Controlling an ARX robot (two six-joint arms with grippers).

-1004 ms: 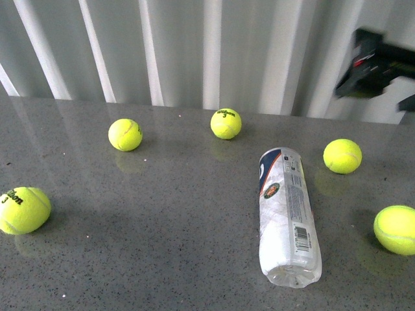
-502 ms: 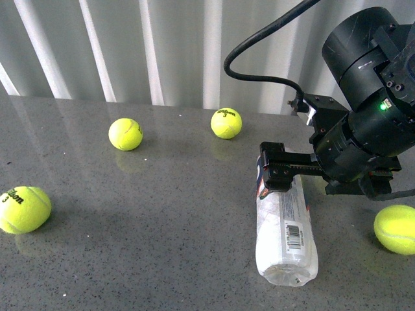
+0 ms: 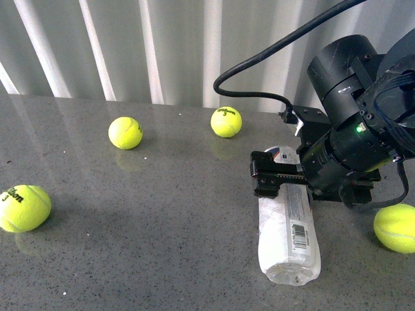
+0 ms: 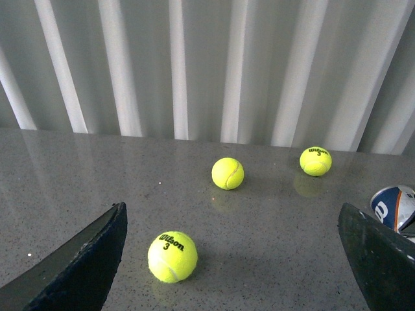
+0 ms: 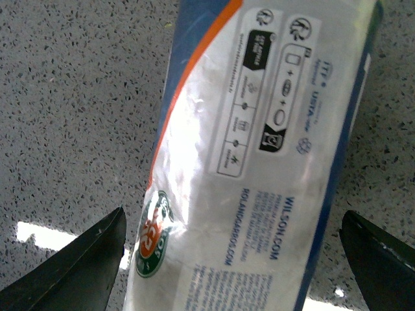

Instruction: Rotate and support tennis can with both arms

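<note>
The tennis can (image 3: 289, 234) lies on its side on the grey table (image 3: 168, 214), its dented clear end toward me. My right arm (image 3: 353, 139) hangs over the can's far end. The right gripper (image 3: 277, 177) is open and straddles the can. In the right wrist view the blue-white-orange label (image 5: 259, 162) fills the space between the two black fingers (image 5: 78, 272), which stand apart from it on either side. My left gripper (image 4: 233, 272) is open above the table with a tennis ball (image 4: 172, 256) between its fingers, untouched. The can's blue end (image 4: 395, 207) shows beside one of those fingers.
Yellow tennis balls lie scattered: one at the left edge (image 3: 24, 208), two toward the back (image 3: 125, 133) (image 3: 225, 122), one at the right edge (image 3: 394, 228) close to the right arm. A white ribbed wall (image 3: 181, 45) closes the back. A black cable (image 3: 259, 65) loops above the can.
My right arm has come in from the upper right and dropped over the can's far end, then shifted slightly left. The can has barely moved.
</note>
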